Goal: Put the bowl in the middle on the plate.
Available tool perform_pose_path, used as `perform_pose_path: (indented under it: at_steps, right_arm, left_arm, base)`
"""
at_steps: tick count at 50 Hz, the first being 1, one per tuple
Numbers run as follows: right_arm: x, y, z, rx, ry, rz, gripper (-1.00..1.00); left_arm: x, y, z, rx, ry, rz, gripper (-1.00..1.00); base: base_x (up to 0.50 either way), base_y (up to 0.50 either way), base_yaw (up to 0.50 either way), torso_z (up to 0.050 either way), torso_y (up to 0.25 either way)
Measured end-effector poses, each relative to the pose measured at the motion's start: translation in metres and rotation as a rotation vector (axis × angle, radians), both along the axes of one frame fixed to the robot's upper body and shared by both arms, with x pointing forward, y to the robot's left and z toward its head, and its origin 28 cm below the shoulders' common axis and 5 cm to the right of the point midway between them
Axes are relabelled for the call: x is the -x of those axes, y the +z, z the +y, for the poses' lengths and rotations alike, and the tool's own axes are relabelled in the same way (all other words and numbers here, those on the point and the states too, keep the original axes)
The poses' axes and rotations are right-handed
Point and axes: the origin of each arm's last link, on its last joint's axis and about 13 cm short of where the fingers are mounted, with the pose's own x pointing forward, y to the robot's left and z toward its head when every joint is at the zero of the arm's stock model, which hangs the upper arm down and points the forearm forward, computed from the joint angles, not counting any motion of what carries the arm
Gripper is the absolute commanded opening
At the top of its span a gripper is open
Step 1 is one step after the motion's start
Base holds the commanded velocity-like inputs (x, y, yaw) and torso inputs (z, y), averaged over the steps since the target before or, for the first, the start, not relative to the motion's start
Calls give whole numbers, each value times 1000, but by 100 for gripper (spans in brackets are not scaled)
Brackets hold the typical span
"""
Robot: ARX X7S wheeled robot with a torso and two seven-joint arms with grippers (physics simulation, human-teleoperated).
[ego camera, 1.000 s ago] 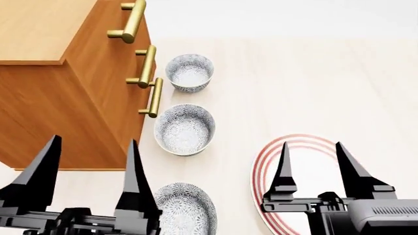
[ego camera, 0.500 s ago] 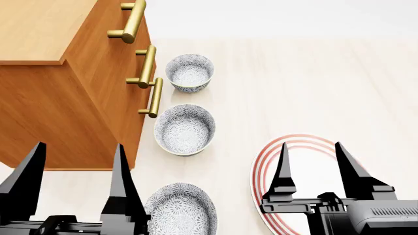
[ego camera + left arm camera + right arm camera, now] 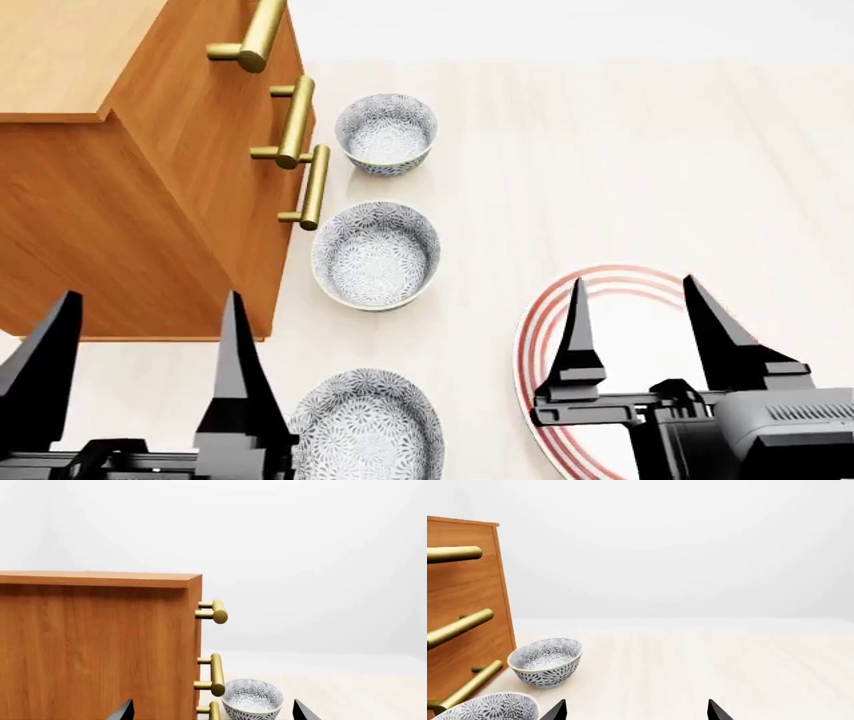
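Sitting on the pale floor beside the wooden dresser (image 3: pixel 134 170), middle bowl (image 3: pixel 376 255) in a row of three, well apart from the red-ringed plate (image 3: pixel 554 320). Hovering spread and empty: left gripper (image 3: pixel 140 345) near the closest bowl (image 3: pixel 367 425), right gripper (image 3: pixel 638 320) over the plate.

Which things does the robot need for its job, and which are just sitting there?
Needed: middle bowl, plate, left gripper, right gripper.

Just sitting: far bowl, near bowl, wooden cabinet.
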Motion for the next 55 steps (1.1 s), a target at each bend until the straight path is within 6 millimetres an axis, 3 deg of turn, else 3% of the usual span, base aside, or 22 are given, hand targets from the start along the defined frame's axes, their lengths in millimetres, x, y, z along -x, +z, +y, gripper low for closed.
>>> perform_pose_path:
  at_steps: [20,43,55]
  right_arm:
    - [-27,66,3,-60,165,201,100]
    - [-58,124,13,111,376,610,100]
    - [-74,153,19,167,392,721,100]
  left_arm:
    - [-3,-2,0,-6,0,13,100]
    - [-6,-6,-1,-18,2,31,100]
    - [-8,-7,-1,-26,6,44,100]
  base:
    - [0,0,0,0,0]
    - [0,0,0,0,0]
    - [0,0,0,0,0]
